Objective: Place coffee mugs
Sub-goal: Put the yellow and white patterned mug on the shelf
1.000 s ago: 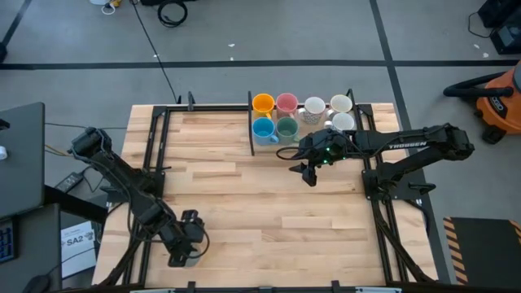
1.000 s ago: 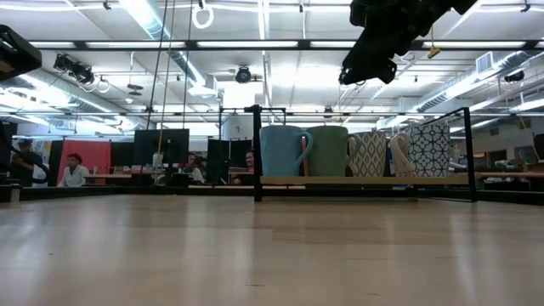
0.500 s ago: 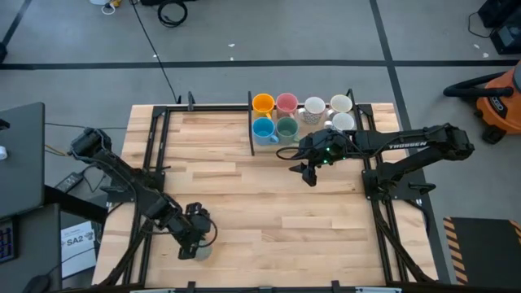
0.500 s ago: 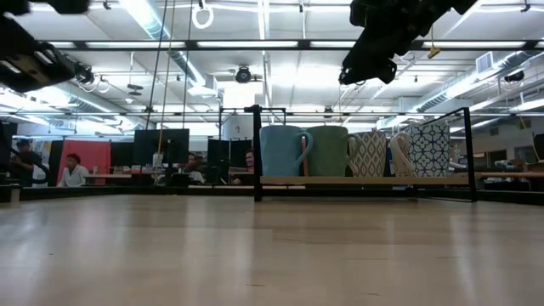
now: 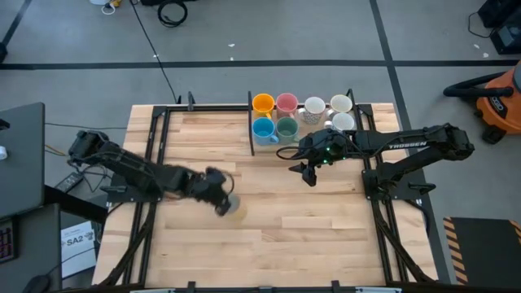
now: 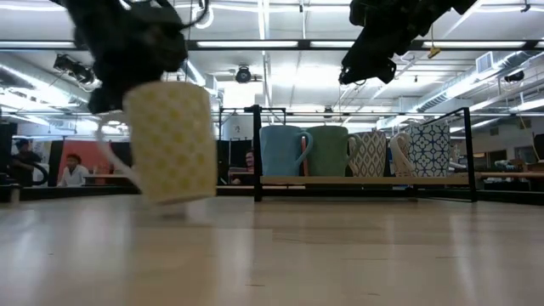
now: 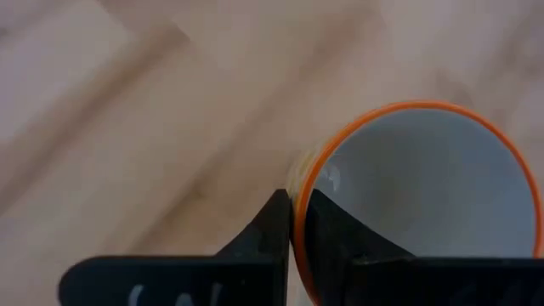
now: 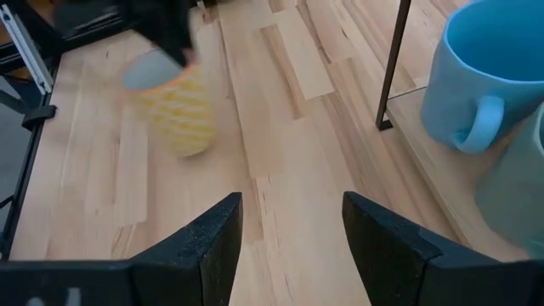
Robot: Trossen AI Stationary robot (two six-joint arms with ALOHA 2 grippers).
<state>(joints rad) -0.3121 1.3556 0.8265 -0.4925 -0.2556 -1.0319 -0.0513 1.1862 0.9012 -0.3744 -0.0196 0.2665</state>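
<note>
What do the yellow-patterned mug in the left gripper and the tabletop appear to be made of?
The yellow-patterned mug, held by its rim in the left gripper, looks like glazed ceramic: thick wall, smooth pale interior, printed lattice. The tabletop looks like butcher-block wood: pale jointed strips with grain, satin sheen.

place: robotics lab in an open-plan office or workshop hall
my bench: butcher-block table [image 5: 269, 236] with black rails along its edges
floor: grey concrete with dark tape lines [image 5: 244, 63], orange shop vac [image 5: 495, 102] off the table's right edge
ceiling: exposed ducts, strip lights [image 6: 255, 44]
behind my table: monitors [image 6: 161, 146], people [image 6: 75, 170] seated at desks
</note>
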